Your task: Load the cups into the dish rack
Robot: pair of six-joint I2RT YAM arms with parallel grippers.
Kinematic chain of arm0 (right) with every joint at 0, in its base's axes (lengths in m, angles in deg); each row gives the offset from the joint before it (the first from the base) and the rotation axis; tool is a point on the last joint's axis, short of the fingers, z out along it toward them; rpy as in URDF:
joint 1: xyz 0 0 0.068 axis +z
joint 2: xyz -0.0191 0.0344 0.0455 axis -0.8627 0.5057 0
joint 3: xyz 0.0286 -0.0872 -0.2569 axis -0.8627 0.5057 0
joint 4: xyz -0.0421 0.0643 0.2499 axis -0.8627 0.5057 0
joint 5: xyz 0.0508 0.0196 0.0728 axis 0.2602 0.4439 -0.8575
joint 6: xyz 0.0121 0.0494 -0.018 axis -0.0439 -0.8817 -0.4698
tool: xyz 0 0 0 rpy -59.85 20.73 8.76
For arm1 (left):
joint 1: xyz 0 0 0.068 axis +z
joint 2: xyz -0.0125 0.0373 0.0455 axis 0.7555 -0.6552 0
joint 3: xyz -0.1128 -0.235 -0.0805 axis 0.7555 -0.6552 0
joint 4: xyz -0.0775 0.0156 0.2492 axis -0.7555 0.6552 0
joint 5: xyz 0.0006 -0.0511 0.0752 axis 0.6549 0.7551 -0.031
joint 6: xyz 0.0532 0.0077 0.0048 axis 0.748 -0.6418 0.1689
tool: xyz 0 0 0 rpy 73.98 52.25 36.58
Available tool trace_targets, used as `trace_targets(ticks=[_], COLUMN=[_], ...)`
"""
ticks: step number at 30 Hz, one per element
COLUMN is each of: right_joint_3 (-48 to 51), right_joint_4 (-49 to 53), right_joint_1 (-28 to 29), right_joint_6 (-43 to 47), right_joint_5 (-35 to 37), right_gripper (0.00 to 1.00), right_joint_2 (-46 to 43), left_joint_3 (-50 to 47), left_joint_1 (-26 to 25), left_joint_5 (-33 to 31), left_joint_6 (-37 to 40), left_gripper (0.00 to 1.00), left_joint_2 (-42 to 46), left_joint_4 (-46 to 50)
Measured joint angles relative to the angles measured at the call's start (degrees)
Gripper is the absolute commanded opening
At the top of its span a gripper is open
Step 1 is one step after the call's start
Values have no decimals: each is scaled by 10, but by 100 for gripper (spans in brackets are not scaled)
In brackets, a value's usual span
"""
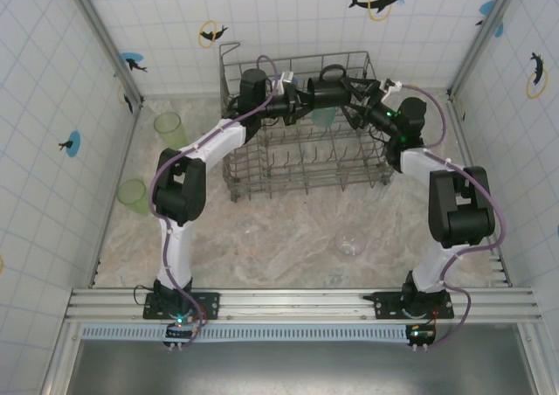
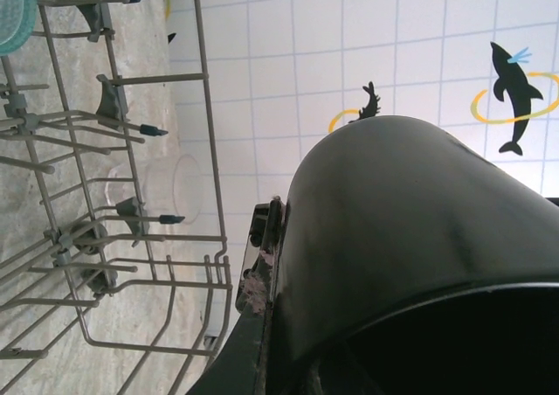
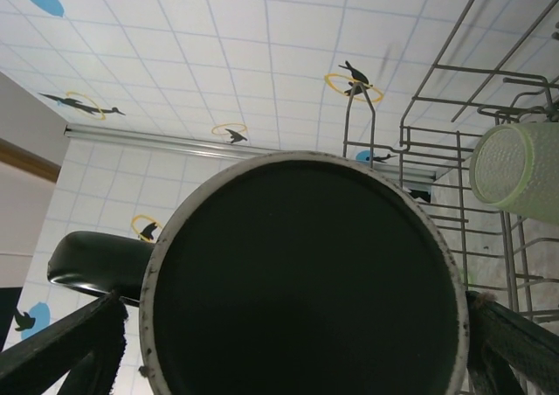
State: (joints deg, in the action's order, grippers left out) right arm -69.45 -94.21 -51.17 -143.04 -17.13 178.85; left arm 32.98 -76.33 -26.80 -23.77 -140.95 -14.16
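Surroundings: white tiled walls with dolphin stickers; a marbled table [image 1: 288, 238] carries the dish rack [image 1: 297, 159] at its far side.
Step in hand: as I judge it, a mid-air pass of the black mug [image 1: 330, 90] between my two arms, above the rack's far rows.
Left end effector [image 1: 306, 98]: pressed together and pinching the mug; my left wrist view shows one finger [image 2: 260, 299] lying against its wall near the rim.
Right end effector [image 1: 355, 100]: spread wide, with one finger [image 3: 70, 347] on each side of the mug's base; I cannot tell whether the pads touch it.
Mug position: on its side, directly between my two end effectors, base toward the right one.
Other cups: a teal cup [image 1: 323, 115] sits in the rack just below the mug; two green tumblers [image 1: 170, 128] stand on the table left of the rack; a clear glass [image 1: 350, 243] stands well apart on the near side.
Next move: probably close my right fingers on the mug's body before my left lets go, then turn it mouth down and lower it between the tines.
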Motion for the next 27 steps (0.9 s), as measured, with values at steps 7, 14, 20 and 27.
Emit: trace_targets(ticks=[7, 14, 20, 27], right_joint_3=[-3, -6, -6, -7], right_joint_4=[-19, -23, -25, -40], right_joint_1=[7, 10, 10, 29], right_joint_6=[-19, -11, 4, 4], right_joint_5=[-3, -5, 3, 44], right_gripper=[89, 98, 100, 97], right_joint_2=[19, 25, 25, 27], left_joint_3=[2, 2, 2, 2], left_joint_1=[0, -1, -3, -6], left_joint_5=[-1, 4, 6, 5], left_joint_6=[-9, -14, -20, -28], left_gripper=[0, 0, 0, 0], left_joint_2=[-5, -7, -7, -7], left_joint_4=[0, -3, -12, -13])
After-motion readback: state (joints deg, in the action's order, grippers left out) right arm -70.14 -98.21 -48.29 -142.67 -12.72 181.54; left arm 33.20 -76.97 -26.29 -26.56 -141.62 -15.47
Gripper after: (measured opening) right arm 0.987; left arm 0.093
